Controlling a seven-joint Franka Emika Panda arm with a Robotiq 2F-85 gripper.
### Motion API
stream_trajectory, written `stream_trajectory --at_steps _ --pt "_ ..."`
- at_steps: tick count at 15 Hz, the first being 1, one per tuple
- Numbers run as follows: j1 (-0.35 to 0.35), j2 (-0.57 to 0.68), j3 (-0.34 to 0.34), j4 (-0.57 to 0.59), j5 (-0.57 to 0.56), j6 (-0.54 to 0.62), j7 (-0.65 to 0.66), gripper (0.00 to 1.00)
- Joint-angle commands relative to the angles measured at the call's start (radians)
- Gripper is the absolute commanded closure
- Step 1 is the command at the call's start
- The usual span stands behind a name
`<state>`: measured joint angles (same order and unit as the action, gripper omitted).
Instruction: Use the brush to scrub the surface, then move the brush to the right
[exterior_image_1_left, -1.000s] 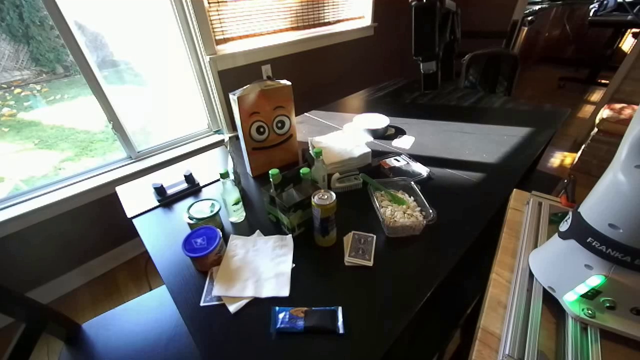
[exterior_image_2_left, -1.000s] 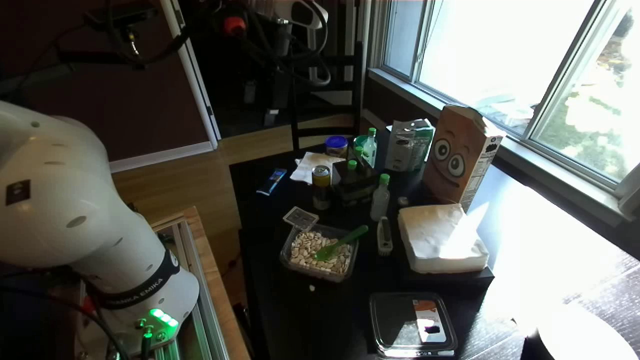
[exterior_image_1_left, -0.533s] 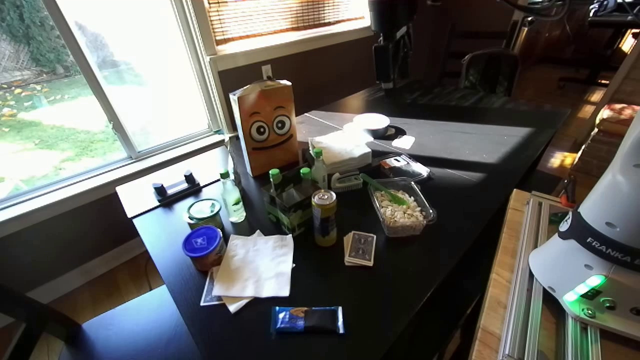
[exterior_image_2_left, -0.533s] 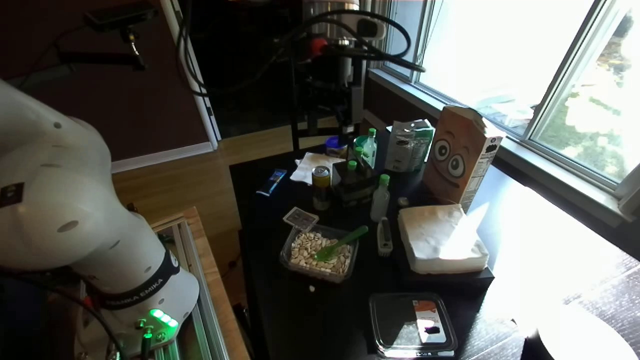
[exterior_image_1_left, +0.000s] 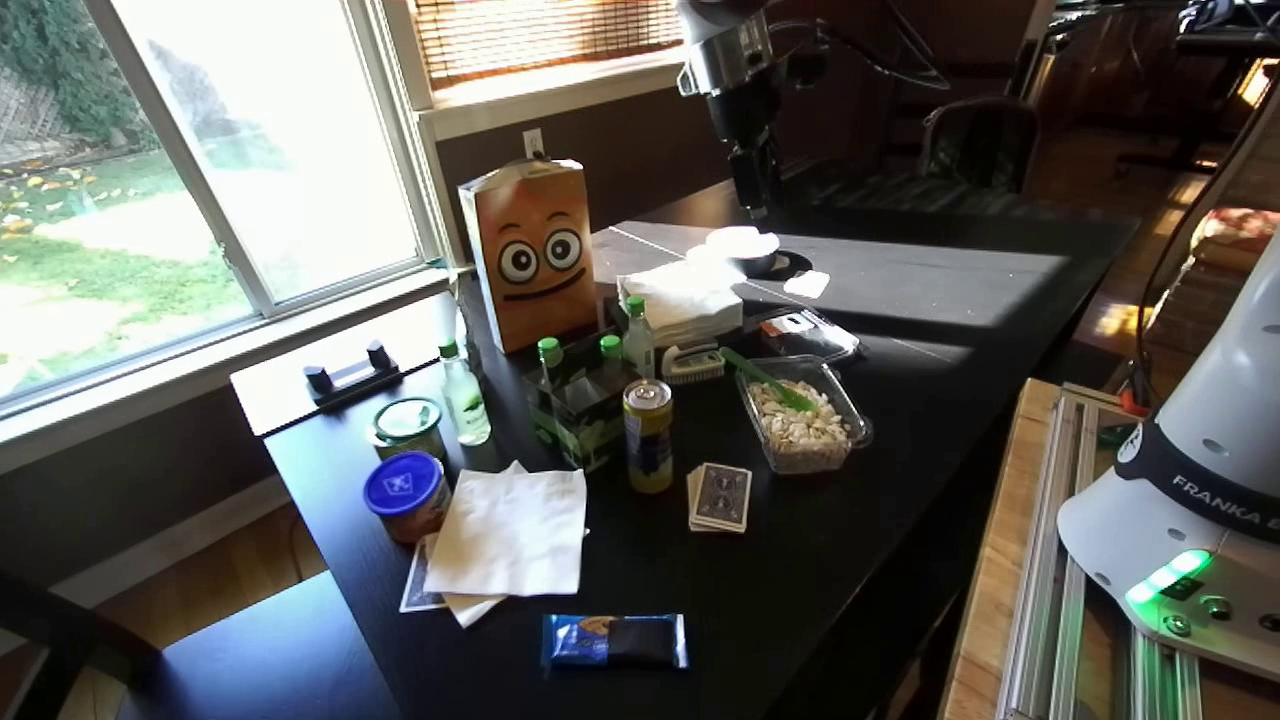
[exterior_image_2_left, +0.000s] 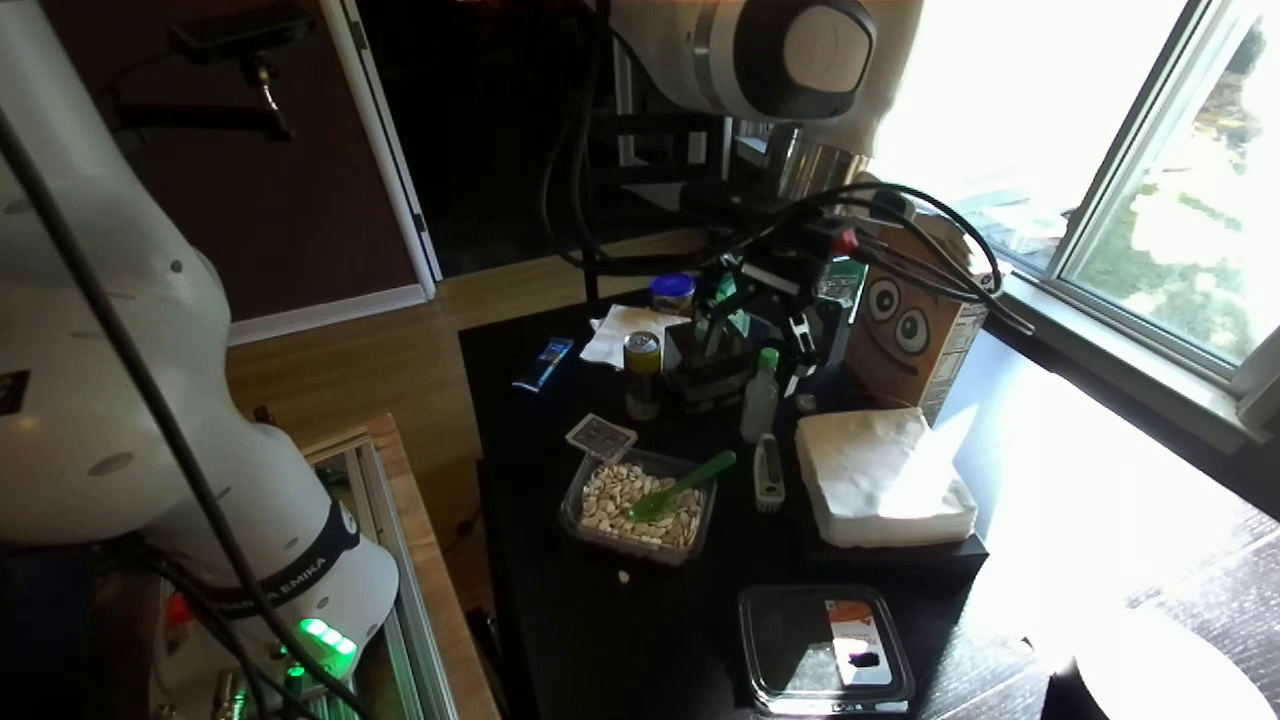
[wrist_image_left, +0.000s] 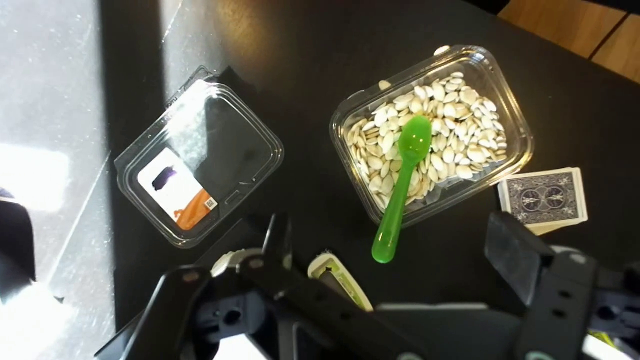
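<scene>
Brush (wrist_image_left: 348, 283): 1 end hidden behind gripper (wrist_image_left: 395, 247), wrist view | bowl (exterior_image_2_left: 1165, 668): cut off below in an exterior view | white-and-orange label (wrist_image_left: 177, 189): markings too small for me to read

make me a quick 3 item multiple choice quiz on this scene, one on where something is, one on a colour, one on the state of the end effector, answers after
1. Where is the brush?
A) On the chair
B) On top of the orange carton
C) Between the tub of seeds and the stack of white napkins

2. What colour is the spoon?
A) Green
B) Red
C) Blue

3. How does the end effector stand?
A) Shut on the drinks can
B) Open
C) Shut on the spoon

Answers:
1: C, an exterior view shows it lying between the two.
2: A, its handle and scoop are green in the wrist view.
3: B, its fingers are wide apart in the wrist view.
</scene>
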<state>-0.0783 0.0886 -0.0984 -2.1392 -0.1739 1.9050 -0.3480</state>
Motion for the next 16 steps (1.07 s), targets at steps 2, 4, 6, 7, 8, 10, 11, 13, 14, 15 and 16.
stream_trajectory --at_steps 2,4,6,7,8,10,11,13,14,15,16 --pt "-0.010 0.019 0.007 0.018 0.007 -0.003 -0.013 0.00" --pt "-0.010 0.011 0.012 -0.007 0.004 0.049 -0.048 0.00" --pt "-0.039 0.018 0.007 -0.052 0.108 0.151 -0.199 0.00" --pt "-0.050 0.021 0.006 -0.082 0.153 0.204 -0.246 0.00" --pt "-0.061 0.034 0.007 -0.104 0.205 0.253 -0.300 0.00" --pt "-0.082 0.078 0.018 -0.127 0.327 0.341 -0.422 0.00" --pt "-0.090 0.095 0.029 -0.141 0.396 0.378 -0.483 0.00" --pt "-0.088 0.143 0.055 -0.156 0.497 0.481 -0.534 0.00" --pt "-0.079 0.163 0.065 -0.151 0.492 0.480 -0.523 0.00" --pt "-0.068 0.158 0.056 -0.149 0.443 0.423 -0.439 0.00" --pt "-0.086 0.145 0.056 -0.155 0.443 0.444 -0.481 0.00"
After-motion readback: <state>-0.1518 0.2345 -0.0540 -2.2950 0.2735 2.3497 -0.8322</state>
